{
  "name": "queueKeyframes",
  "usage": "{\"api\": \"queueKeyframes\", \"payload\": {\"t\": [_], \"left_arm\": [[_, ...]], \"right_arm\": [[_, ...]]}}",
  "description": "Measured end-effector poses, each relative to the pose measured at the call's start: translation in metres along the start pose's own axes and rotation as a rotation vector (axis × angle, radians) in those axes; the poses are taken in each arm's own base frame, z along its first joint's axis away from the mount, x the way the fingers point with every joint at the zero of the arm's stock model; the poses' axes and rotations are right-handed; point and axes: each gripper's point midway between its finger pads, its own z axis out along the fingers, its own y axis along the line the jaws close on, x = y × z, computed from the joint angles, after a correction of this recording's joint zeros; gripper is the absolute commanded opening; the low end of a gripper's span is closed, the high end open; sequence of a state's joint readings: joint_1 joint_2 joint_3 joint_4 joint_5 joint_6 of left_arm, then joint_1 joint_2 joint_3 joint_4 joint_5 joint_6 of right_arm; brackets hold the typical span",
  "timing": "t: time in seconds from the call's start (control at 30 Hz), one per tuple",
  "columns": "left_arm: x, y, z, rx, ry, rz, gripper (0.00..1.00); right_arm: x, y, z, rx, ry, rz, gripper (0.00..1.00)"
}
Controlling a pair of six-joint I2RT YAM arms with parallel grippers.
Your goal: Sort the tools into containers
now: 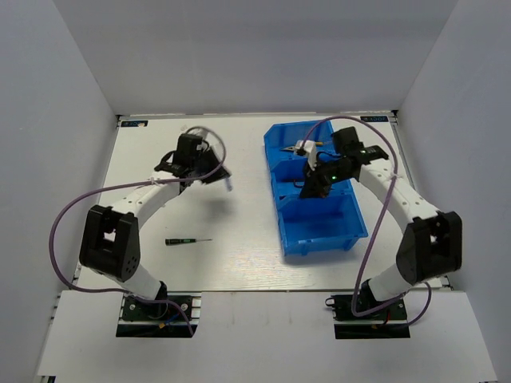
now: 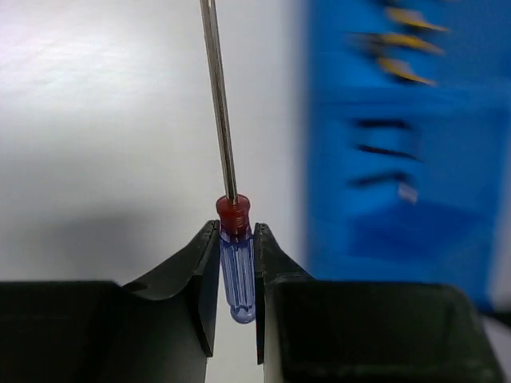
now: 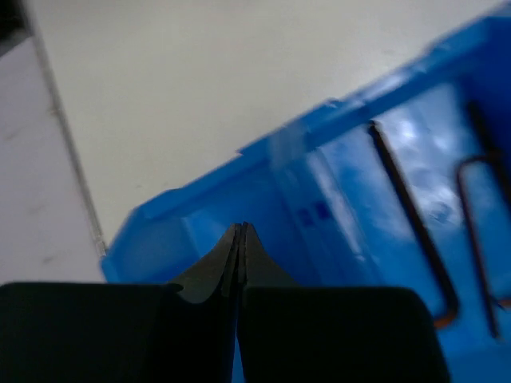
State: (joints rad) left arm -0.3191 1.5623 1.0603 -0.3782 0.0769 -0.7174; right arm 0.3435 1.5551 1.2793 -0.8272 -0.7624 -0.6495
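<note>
Top view: left gripper [image 1: 217, 171] over the table [image 1: 247, 267] beside the blue bins [image 1: 335, 231], black screwdriver [image 1: 188, 241] lying near the bases, right gripper [image 1: 310, 187] above the bins; left wrist: claw pinching a blue-handled screwdriver [image 2: 237, 275], shaft pointing away; right wrist: claw pressed together, empty, over hex keys [image 3: 415, 231] in a compartment.

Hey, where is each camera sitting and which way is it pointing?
Top: above and behind both arms, looking down at them and the table.
Left wrist: on the left arm, looking along the left pincer, shut on a screwdriver, toward the bins.
Right wrist: looking past the shut right pincer into the bins, at hex keys.
Shared: all three show the bins.
</note>
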Motion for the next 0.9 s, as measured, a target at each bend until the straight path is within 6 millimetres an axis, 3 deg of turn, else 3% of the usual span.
{"api": "queueKeyframes", "payload": {"t": [0.1,0.17,0.23,0.3,0.4,0.5,0.63,0.7,0.73,0.77,0.8,0.9], "left_arm": [[-0.014,-0.106,-0.019,0.445,-0.033,0.234,0.0],[-0.007,-0.166,-0.038,0.701,-0.038,0.381,0.0],[0.014,-0.212,-0.055,0.918,-0.014,0.514,0.0],[0.044,-0.236,-0.064,1.056,0.042,0.602,0.0],[0.1,-0.25,-0.068,1.182,0.171,0.693,0.0],[0.149,-0.252,-0.068,1.24,0.293,0.753,0.0],[0.191,-0.253,-0.07,1.263,0.384,0.823,0.03],[0.201,-0.252,-0.069,1.254,0.4,0.844,0.19],[0.204,-0.251,-0.067,1.245,0.407,0.852,0.38],[0.206,-0.25,-0.066,1.237,0.406,0.86,0.48],[0.206,-0.249,-0.063,1.221,0.406,0.862,0.58],[0.205,-0.246,-0.055,1.175,0.394,0.875,0.67]], "right_arm": [[-0.001,-0.027,-0.024,0.205,-0.023,-0.001,0.0],[0.001,-0.047,-0.047,0.37,-0.033,0.01,0.0],[0.002,-0.072,-0.074,0.548,-0.046,0.028,0.0],[0.003,-0.095,-0.102,0.705,-0.066,0.067,0.0],[0.015,-0.123,-0.14,0.881,-0.087,0.162,0.0],[0.033,-0.137,-0.167,0.974,-0.105,0.266,0.0],[0.046,-0.143,-0.187,1.016,-0.149,0.367,0.0],[0.045,-0.143,-0.189,1.0,-0.183,0.392,0.23],[0.043,-0.142,-0.188,0.98,-0.2,0.389,0.32],[0.039,-0.139,-0.186,0.956,-0.214,0.38,0.47],[0.035,-0.136,-0.183,0.929,-0.225,0.359,0.52],[0.019,-0.123,-0.174,0.826,-0.274,0.298,0.55]]}}
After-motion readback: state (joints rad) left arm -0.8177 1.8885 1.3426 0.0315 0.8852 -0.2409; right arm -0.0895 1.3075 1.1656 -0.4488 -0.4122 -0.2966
